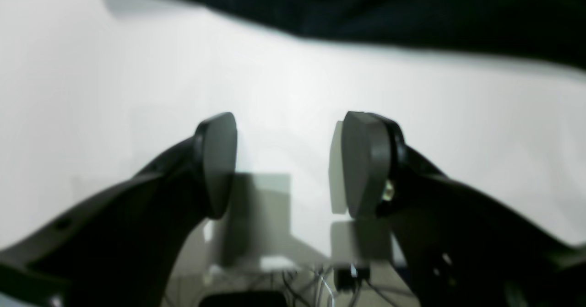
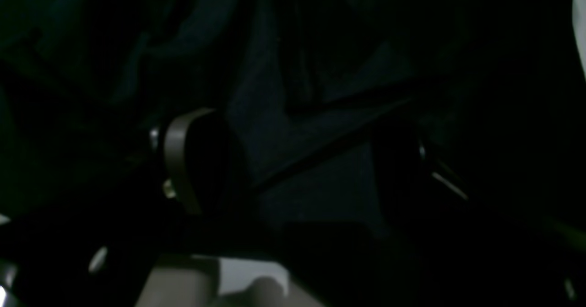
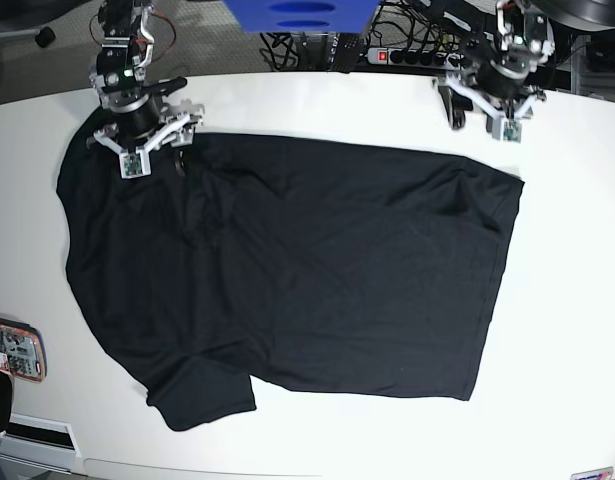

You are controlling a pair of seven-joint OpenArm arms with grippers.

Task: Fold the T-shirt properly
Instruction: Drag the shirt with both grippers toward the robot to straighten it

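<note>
The black T-shirt [image 3: 287, 270] lies spread flat on the white table [image 3: 567, 300], with a sleeve at the lower left and the hem to the right. My right gripper [image 3: 145, 138] is at the shirt's upper left corner. In the right wrist view the right gripper [image 2: 288, 165] is open, with dark wrinkled fabric [image 2: 311, 115] between and beyond its fingers. My left gripper [image 3: 484, 112] hangs over bare table just beyond the shirt's upper right corner. In the left wrist view the left gripper [image 1: 288, 160] is open and empty, with the shirt's edge [image 1: 412, 9] ahead of it.
An orange-rimmed device [image 3: 12, 348] lies at the table's left edge. A blue object [image 3: 297, 15], a power strip [image 3: 407, 55] and cables sit behind the table's far edge. The table's front edge runs along the bottom of the base view.
</note>
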